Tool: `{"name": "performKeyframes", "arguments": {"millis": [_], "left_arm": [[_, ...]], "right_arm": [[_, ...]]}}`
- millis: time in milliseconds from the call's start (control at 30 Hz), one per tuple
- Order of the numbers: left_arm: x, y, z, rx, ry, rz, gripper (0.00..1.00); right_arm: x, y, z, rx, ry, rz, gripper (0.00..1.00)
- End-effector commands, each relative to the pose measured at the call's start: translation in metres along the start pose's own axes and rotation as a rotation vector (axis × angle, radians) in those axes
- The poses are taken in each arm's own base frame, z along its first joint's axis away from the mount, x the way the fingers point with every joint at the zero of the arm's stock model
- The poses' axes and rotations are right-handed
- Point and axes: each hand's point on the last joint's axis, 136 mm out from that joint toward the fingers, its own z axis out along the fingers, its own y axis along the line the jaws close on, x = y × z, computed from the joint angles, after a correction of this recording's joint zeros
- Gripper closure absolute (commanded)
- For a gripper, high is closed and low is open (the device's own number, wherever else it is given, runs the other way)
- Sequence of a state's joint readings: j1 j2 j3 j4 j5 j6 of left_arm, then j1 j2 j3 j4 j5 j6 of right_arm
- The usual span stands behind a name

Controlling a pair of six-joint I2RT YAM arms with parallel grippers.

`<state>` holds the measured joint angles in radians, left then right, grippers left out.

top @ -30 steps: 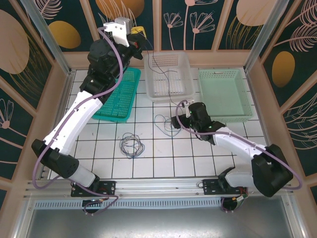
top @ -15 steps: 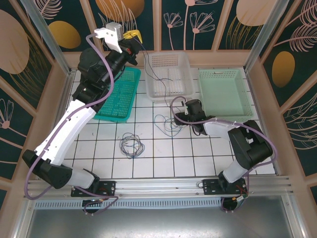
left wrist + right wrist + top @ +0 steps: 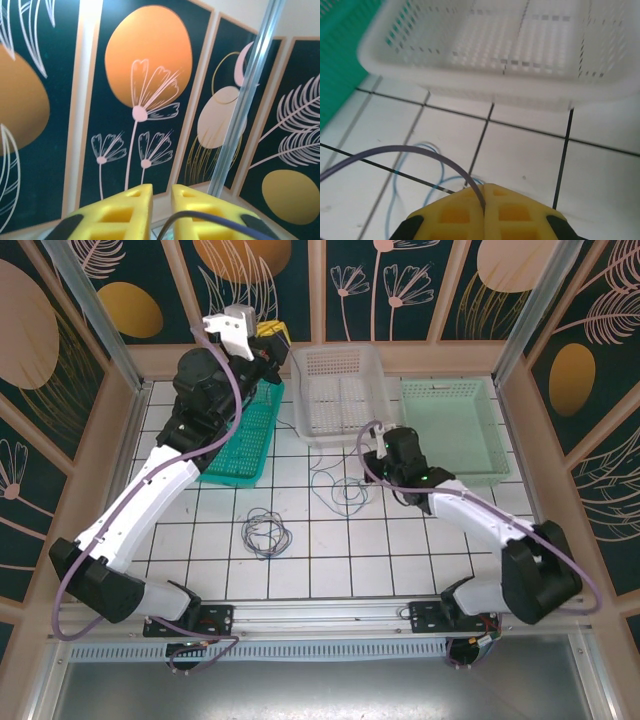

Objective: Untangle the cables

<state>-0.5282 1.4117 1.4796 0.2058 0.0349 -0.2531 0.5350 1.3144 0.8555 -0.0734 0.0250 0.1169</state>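
The cables lie out on the table (image 3: 330, 570) in two bundles. A dark coil (image 3: 265, 533) sits alone left of the middle, and a pale loop (image 3: 340, 492) with blue in it rests just in front of the white basket (image 3: 485, 80).

The right end effector (image 3: 485, 200) is low over the tiles at the edge of that pale loop. Its yellow fingers are pressed together with no gap. A purplish strand arcs in from the left and disappears at the seam. From here there's no telling whether a wire is really pinched, or which one.

Up at the back, the left end effector (image 3: 162, 192) hangs high above the teal basket (image 3: 250, 440), facing the wall panels. Its fingers stand a narrow slit apart. A dark strand crosses the right finger, but nothing visibly sits in the gap.

These wires look light, limp and springy. They should slide easily on the tiles, drag their neighbours along, and slip out of a loose pinch. The best hold is probably a single strand on the outer curve of a loop, away from the crossings. A slow lift would let the loops fall apart without cinching into a knot.
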Motion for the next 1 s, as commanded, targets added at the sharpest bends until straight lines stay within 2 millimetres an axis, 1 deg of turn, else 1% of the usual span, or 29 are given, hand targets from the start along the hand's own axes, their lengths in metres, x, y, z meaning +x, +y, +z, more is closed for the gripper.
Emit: {"name": "performKeyframes", "arguments": {"millis": [0, 100, 167, 233, 300, 400, 467, 500, 533, 567, 600, 633, 667, 700, 800, 900, 967], "left_arm": [[0.019, 0.017, 0.000, -0.069, 0.030, -0.008, 0.79], [0.041, 0.024, 0.003, -0.086, 0.077, -0.016, 0.75], [0.053, 0.026, 0.007, -0.088, 0.103, -0.023, 0.72], [0.066, 0.028, 0.009, -0.087, 0.130, -0.030, 0.65], [0.080, 0.030, 0.011, -0.086, 0.162, -0.035, 0.62], [0.098, 0.035, 0.010, -0.101, 0.202, -0.033, 0.56], [0.107, 0.039, 0.007, -0.112, 0.218, -0.027, 0.53], [0.110, 0.041, 0.004, -0.121, 0.223, -0.022, 0.49], [0.110, 0.042, 0.002, -0.128, 0.224, -0.018, 0.40], [0.113, 0.044, 0.000, -0.135, 0.229, -0.015, 0.28], [0.115, 0.044, -0.003, -0.133, 0.236, -0.007, 0.20], [0.116, 0.044, -0.005, -0.131, 0.240, -0.002, 0.16], [0.120, 0.043, -0.007, -0.127, 0.250, 0.003, 0.10], [0.124, 0.044, -0.010, -0.130, 0.262, 0.005, 0.02], [0.138, 0.048, -0.019, -0.144, 0.304, 0.030, 0.01], [0.146, 0.048, -0.030, -0.136, 0.323, 0.049, 0.01], [0.151, 0.046, -0.038, -0.121, 0.332, 0.055, 0.01]], "right_arm": [[-0.028, 0.013, -0.040, -0.047, -0.014, 0.005, 1.00], [-0.058, 0.031, -0.070, -0.158, -0.063, 0.023, 1.00], [-0.070, 0.039, -0.080, -0.208, -0.063, 0.040, 1.00], [-0.074, 0.049, -0.082, -0.268, -0.036, 0.053, 1.00], [-0.073, 0.054, -0.079, -0.306, 0.000, 0.073, 1.00], [-0.070, 0.048, -0.075, -0.289, 0.019, 0.107, 1.00], [-0.074, 0.045, -0.078, -0.313, 0.006, 0.136, 1.00], [-0.079, 0.044, -0.081, -0.338, -0.006, 0.158, 1.00], [-0.082, 0.041, -0.084, -0.358, -0.015, 0.182, 1.00], [-0.085, 0.038, -0.086, -0.378, -0.020, 0.208, 1.00], [-0.086, 0.033, -0.085, -0.378, -0.022, 0.231, 1.00], [-0.086, 0.029, -0.083, -0.367, -0.019, 0.242, 1.00], [-0.085, 0.029, -0.082, -0.369, -0.015, 0.243, 1.00], [-0.084, 0.030, -0.081, -0.377, -0.011, 0.247, 1.00], [-0.081, 0.034, -0.081, -0.407, -0.016, 0.254, 1.00], [-0.085, 0.033, -0.084, -0.403, -0.038, 0.252, 1.00], [-0.092, 0.033, -0.090, -0.403, -0.059, 0.245, 1.00]]}}
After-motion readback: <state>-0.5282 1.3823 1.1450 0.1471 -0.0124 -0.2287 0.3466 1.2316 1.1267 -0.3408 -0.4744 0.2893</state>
